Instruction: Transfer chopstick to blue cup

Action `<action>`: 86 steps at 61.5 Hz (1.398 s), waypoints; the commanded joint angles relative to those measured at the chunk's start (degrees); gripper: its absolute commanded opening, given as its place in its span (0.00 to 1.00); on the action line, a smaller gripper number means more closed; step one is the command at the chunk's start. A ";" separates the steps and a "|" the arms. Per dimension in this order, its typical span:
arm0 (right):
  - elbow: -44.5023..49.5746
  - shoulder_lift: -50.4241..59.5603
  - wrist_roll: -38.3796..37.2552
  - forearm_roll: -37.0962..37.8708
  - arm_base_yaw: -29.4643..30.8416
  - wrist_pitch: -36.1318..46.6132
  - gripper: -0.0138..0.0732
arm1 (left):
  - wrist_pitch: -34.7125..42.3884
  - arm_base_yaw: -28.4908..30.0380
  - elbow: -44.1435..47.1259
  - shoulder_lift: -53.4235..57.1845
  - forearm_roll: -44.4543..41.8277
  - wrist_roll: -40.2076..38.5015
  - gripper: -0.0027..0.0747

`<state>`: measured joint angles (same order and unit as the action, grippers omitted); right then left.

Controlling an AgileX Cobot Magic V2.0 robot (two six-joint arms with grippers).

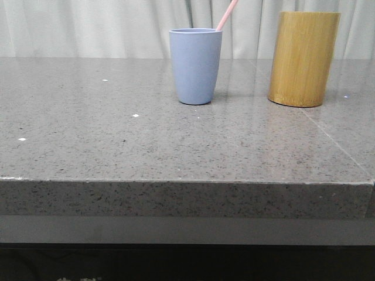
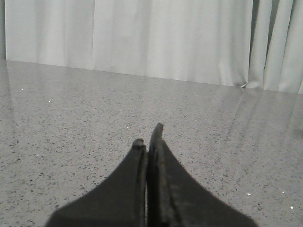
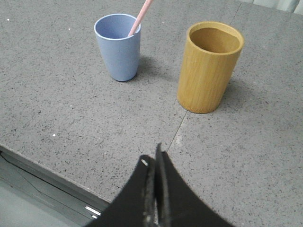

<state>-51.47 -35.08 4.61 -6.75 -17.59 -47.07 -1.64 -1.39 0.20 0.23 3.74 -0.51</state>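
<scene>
Pale curtains are hanging behind the grey stone table point(image 1: 117, 146). The chopstick point(image 1: 227, 14), probably light, stiff and slippery, is leaning inside the blue cup point(image 1: 195, 65); its upper shaft is offering the grip. Beside the cup, the bamboo cylinder point(image 1: 303, 58) is standing. Left pincer point(image 2: 148, 139) and right pincer point(image 3: 152, 161) are pressing closed, empty.

A pale pink chopstick point(image 1: 227, 14) leans inside the upright grey-blue cup point(image 1: 195, 66), its tip slanting toward the bamboo cylinder point(image 1: 303, 58) standing nearby.
</scene>
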 commanded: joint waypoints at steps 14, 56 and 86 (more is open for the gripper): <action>-1.45 -0.10 0.15 0.35 0.31 3.97 0.08 | 5.12 0.14 0.69 1.35 -0.24 -0.66 0.01; 6.92 6.88 0.15 0.15 5.84 13.51 0.08 | 5.12 0.14 0.69 1.35 -0.24 -0.66 0.01; 51.93 36.16 0.15 -4.78 17.91 47.07 0.08 | 5.12 0.14 0.69 1.35 -0.24 -0.66 0.01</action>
<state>-1.42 -0.42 4.61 -10.02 -0.72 -8.47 -1.64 -1.39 0.20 0.23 3.46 -0.65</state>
